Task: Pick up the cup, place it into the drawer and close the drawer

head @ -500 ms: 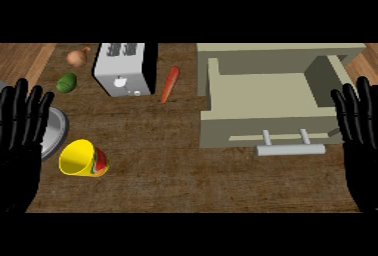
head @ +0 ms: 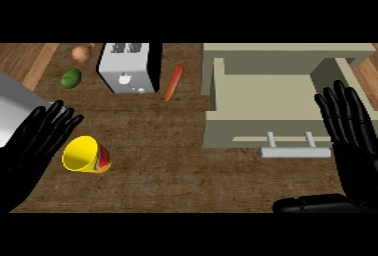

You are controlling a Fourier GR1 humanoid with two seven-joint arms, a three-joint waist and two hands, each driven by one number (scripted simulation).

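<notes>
Head view: yellow cup (head: 86, 156) stands upright at lower left, left hand (head: 40, 137) spread just beside for grasping; beige drawer (head: 275, 134) stands open at right, right hand (head: 347, 125) flat, empty.

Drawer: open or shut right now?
Open. The drawer is pulled out from the cabinet, its bare inside shows from above, and its handle juts toward the robot.

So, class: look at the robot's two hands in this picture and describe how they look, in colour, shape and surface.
Both the left hand and the right hand are plain glossy black, with long slender fingers and a thumb, human-like in shape. No markings, cables or sleeves show, and the forearms are hardly in view.
</notes>
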